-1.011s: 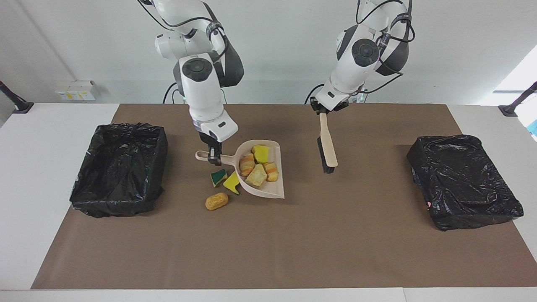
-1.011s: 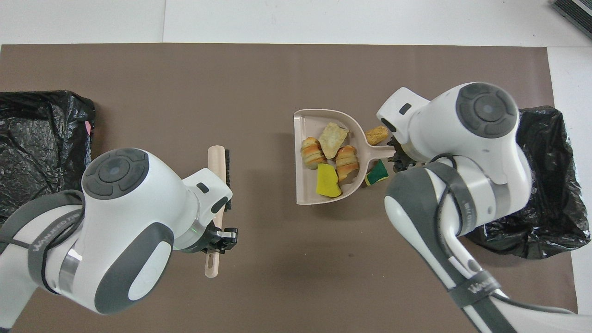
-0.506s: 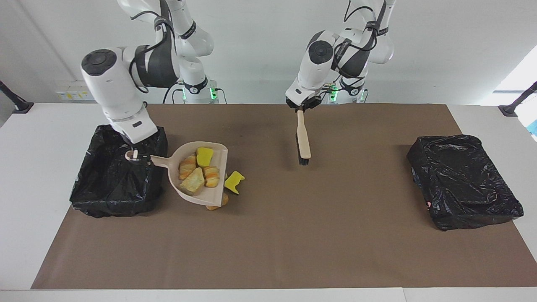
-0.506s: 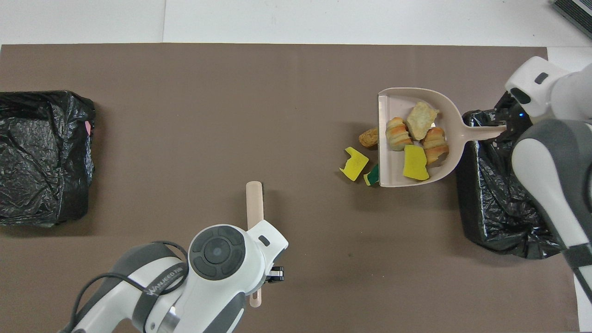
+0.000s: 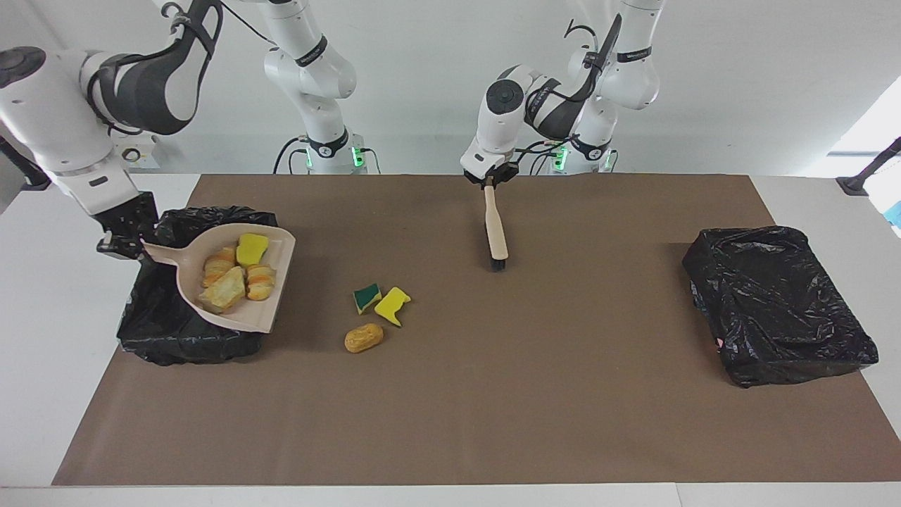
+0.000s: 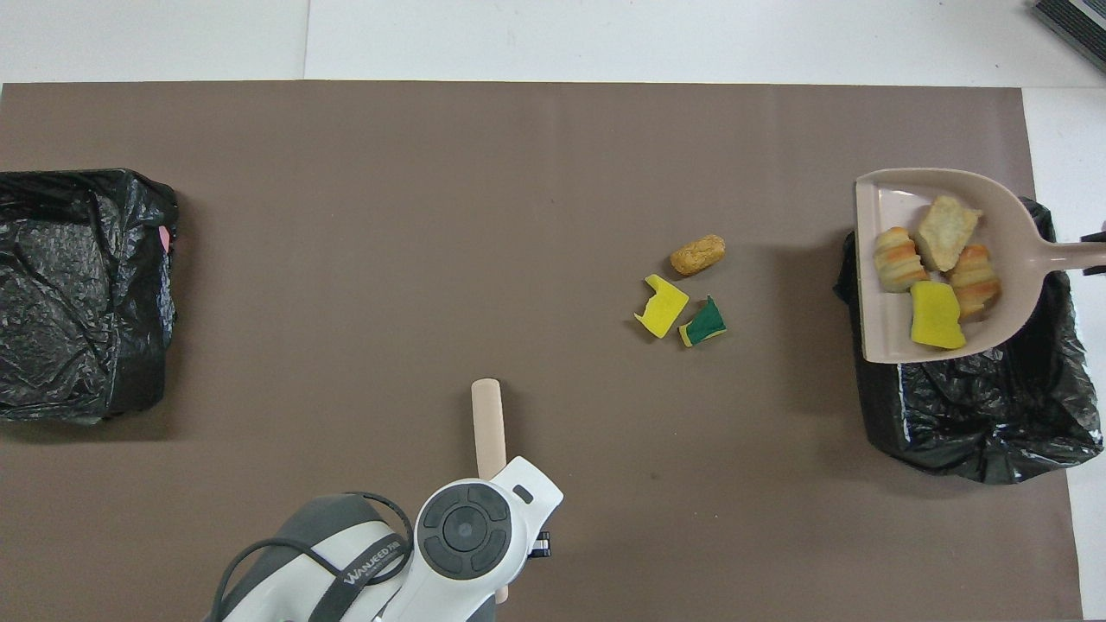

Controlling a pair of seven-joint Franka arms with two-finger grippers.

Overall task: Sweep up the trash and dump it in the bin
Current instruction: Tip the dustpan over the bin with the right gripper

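My right gripper (image 5: 120,243) is shut on the handle of the beige dustpan (image 5: 243,325), which it holds over the black-lined bin (image 5: 176,331) at the right arm's end. The dustpan (image 6: 881,337) carries several scraps: a yellow sponge bit (image 5: 251,248), two bread-like lumps (image 5: 217,264) and a pale beige chunk (image 5: 224,292). Three scraps lie on the brown mat: a green-yellow sponge bit (image 5: 367,297), a yellow sponge bit (image 5: 392,305) and an orange-brown lump (image 5: 364,338). My left gripper (image 5: 490,179) is shut on the brush (image 5: 495,229), bristles down above the mat.
A second black-lined bin (image 5: 774,303) stands at the left arm's end of the table and also shows in the overhead view (image 6: 78,294). The brown mat (image 5: 535,394) covers most of the white table. The left arm's body hides its gripper in the overhead view.
My right gripper has carried the loaded dustpan from the middle of the mat to over the bin. Three scraps stayed on the mat. My left arm has drawn the brush back toward the robots.
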